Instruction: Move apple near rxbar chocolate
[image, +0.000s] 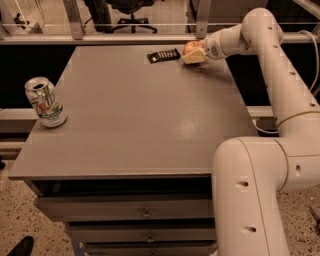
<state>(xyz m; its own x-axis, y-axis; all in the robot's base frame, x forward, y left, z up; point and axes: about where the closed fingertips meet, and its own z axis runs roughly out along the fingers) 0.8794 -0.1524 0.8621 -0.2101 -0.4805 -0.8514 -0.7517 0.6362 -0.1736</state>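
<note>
The red apple (188, 47) is at the far right of the grey table (135, 110), between the fingers (195, 58) of my gripper (192, 53). The gripper reaches in from the right at the table's back edge and is opening around the apple, low over the tabletop. The rxbar chocolate (163, 55), a flat black bar with white print, lies on the table just left of the apple, a small gap away. Whether the apple touches the table I cannot tell.
A silver-green soda can (46, 102) stands upright near the table's left edge. A metal rail (100, 37) runs behind the table. Drawers (145, 212) sit under the tabletop. My arm's white base (250, 195) fills the lower right.
</note>
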